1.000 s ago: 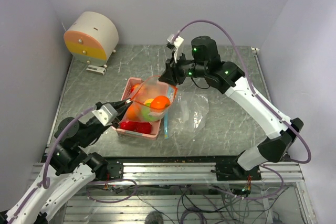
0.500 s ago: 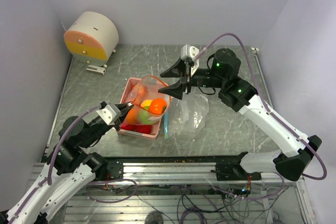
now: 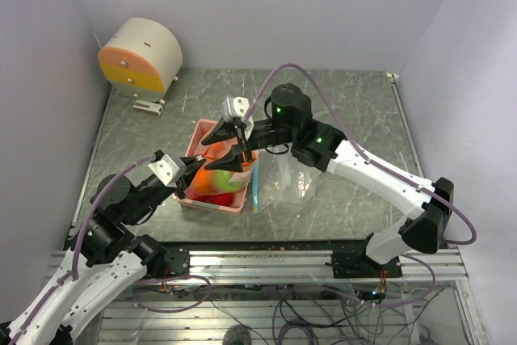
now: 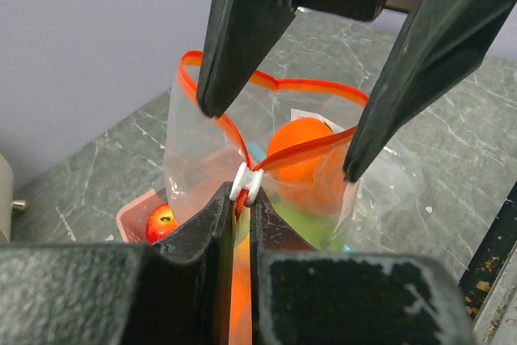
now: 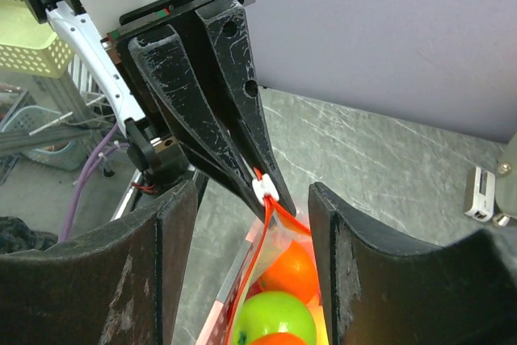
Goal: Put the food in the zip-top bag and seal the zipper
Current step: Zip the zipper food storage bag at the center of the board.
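Fruit is only partly bagged, by my reading, and the zipper is not yet run.

Nearest me, my left pincer [image 4: 242,199] is clamped tight on the orange-red zipper strip [image 4: 307,145] right at its white slider [image 4: 246,183]. It holds up the near end of the mouth of the crinkly clear zip-top bag [image 4: 202,159]. The bag stands in the pink slatted plastic basket [image 3: 218,205] with its mouth gaping. Inside it I see a round orange [image 5: 291,274] and a glossy green apple [image 5: 273,317]. A glossy red apple [image 4: 160,222] looks to lie in the basket outside the bag, so loading is probably unfinished. Just right of the basket a teal-blue strip [image 3: 255,187] lies on the grey marbled counter [image 3: 339,103]; I cannot tell whether it belongs to this bag.

Farther off, my right pincer [image 5: 254,280] hangs over the mouth, spread wide with nothing in it, one finger on each side of the strip.

A second ago that pincer was narrower and sat over the far right corner of the basket. It then pulled back to the right, opened, and has now swung left over the bag. My left grip has not shifted.
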`<state>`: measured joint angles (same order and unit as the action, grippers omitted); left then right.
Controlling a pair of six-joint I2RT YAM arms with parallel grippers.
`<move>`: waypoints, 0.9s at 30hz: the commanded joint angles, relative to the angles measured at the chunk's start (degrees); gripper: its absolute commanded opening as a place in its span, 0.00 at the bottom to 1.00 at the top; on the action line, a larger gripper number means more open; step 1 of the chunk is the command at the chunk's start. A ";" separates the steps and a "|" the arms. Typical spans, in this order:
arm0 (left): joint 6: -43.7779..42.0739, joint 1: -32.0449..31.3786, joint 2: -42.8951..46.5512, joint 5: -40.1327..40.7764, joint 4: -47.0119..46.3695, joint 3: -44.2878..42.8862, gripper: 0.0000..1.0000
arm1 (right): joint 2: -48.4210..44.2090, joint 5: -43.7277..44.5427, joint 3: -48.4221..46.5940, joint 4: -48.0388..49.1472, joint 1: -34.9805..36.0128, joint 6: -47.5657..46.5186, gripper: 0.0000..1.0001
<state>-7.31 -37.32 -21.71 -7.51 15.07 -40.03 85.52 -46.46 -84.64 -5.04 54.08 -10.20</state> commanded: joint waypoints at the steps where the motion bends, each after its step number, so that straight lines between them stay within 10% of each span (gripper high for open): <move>1: 1.46 0.23 -0.81 1.34 1.06 -2.83 0.07 | 1.91 0.70 -2.93 0.86 0.80 -2.24 0.56; 8: 1.60 0.23 0.56 1.89 1.06 -1.92 0.07 | 3.16 -0.87 -3.03 1.35 0.96 -2.74 0.38; 22: 1.26 0.23 1.48 2.26 1.52 -1.85 0.07 | 6.95 -3.34 -6.05 -0.89 1.17 -2.93 0.36; 27: 1.25 0.24 1.33 2.17 1.41 -1.81 0.07 | 7.56 -3.14 -6.49 -1.68 1.29 -3.16 0.11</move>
<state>-6.37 -37.32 -20.93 -6.09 17.41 -40.88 92.36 -49.15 -89.25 -5.87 55.11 -12.78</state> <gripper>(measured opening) 0.172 0.224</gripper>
